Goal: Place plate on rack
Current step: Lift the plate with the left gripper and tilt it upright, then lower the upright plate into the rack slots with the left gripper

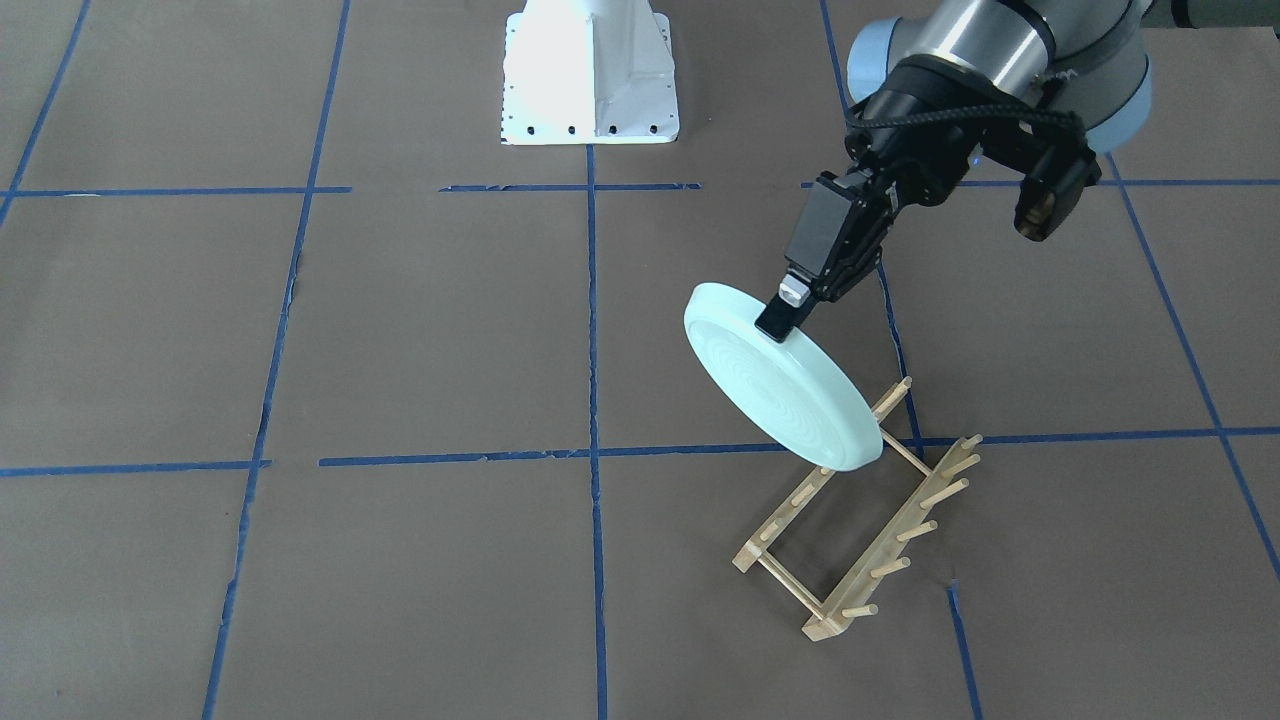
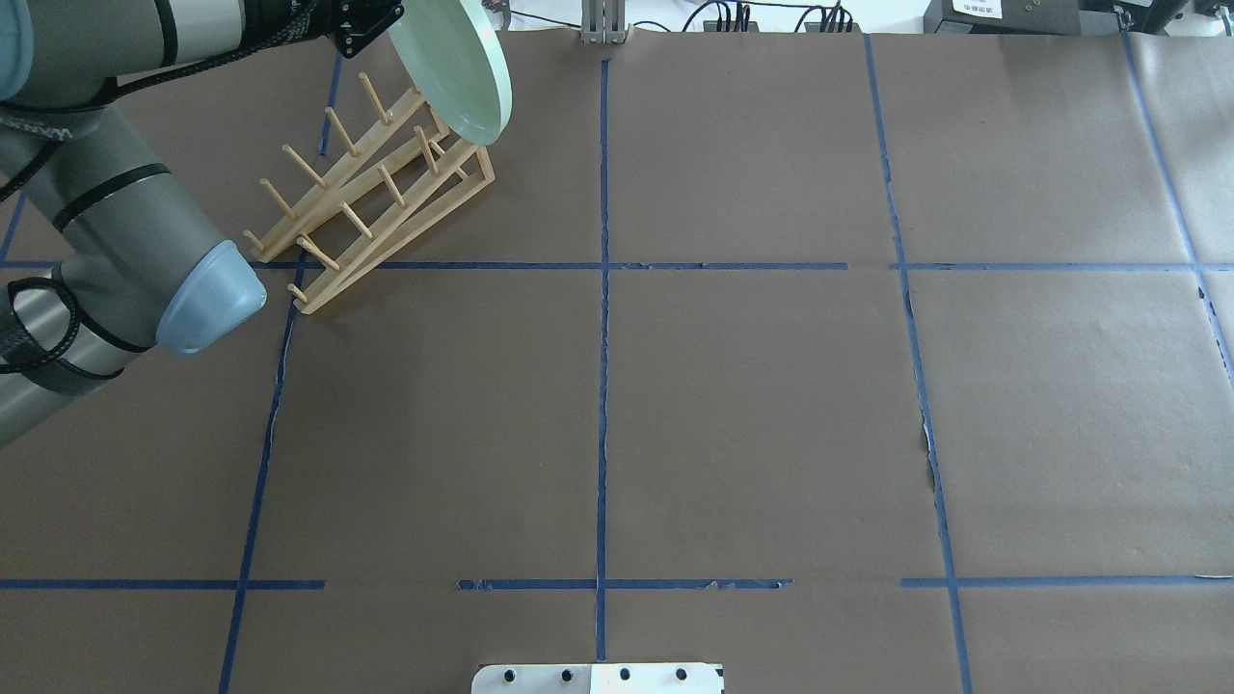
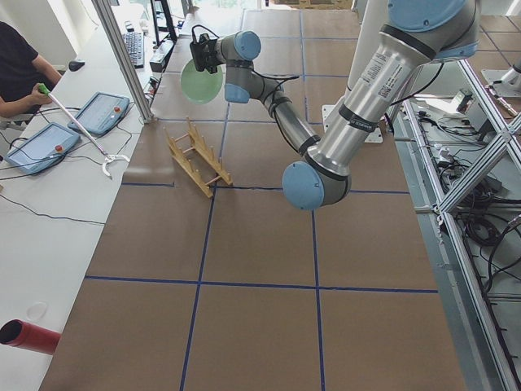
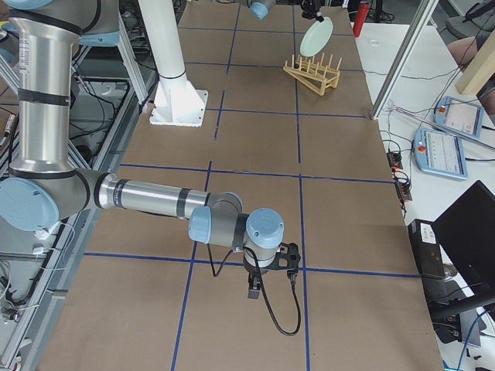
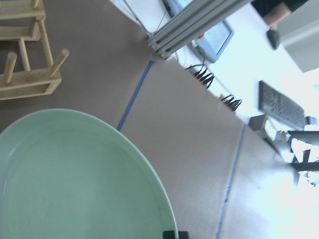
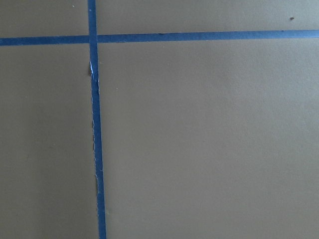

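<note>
The pale mint-green plate hangs tilted on edge over the far end of the light-wood rack, its lower rim close to the end pegs; I cannot tell whether it touches them. My left gripper is shut on the plate's upper rim. The plate and rack sit at the far left in the overhead view. The left wrist view shows the plate filling the lower left, with the rack's end beyond. My right gripper shows only in the exterior right view, low over the table; I cannot tell whether it is open.
The white arm base stands at the robot's side of the table. Blue tape lines grid the brown table cover. An aluminium post, tablets and an operator are beyond the table's far edge near the rack.
</note>
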`<action>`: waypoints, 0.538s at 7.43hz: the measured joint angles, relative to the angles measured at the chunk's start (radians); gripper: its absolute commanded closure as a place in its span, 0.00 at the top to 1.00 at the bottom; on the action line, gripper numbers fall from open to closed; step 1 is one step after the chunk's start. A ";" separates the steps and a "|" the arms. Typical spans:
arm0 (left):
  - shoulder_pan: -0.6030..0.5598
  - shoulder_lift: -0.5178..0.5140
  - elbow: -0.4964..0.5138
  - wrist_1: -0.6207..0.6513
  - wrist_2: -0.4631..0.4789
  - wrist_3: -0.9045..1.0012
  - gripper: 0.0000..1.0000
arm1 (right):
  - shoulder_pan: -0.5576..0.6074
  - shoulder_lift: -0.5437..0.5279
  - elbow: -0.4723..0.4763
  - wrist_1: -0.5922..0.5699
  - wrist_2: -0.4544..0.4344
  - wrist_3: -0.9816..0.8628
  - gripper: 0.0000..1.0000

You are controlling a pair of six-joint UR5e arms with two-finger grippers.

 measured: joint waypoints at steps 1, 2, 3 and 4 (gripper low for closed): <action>-0.006 0.005 0.071 -0.098 0.029 -0.003 0.00 | 0.000 0.000 0.000 0.000 0.000 0.000 1.00; -0.021 0.008 0.117 -0.145 0.044 0.000 0.00 | 0.000 0.000 0.000 0.000 0.000 0.000 1.00; -0.044 0.011 0.147 -0.165 0.050 0.017 0.00 | 0.000 0.000 0.000 0.000 0.000 0.000 1.00; -0.055 0.013 0.170 -0.179 0.052 0.036 0.00 | 0.000 0.000 0.000 0.000 0.000 0.000 1.00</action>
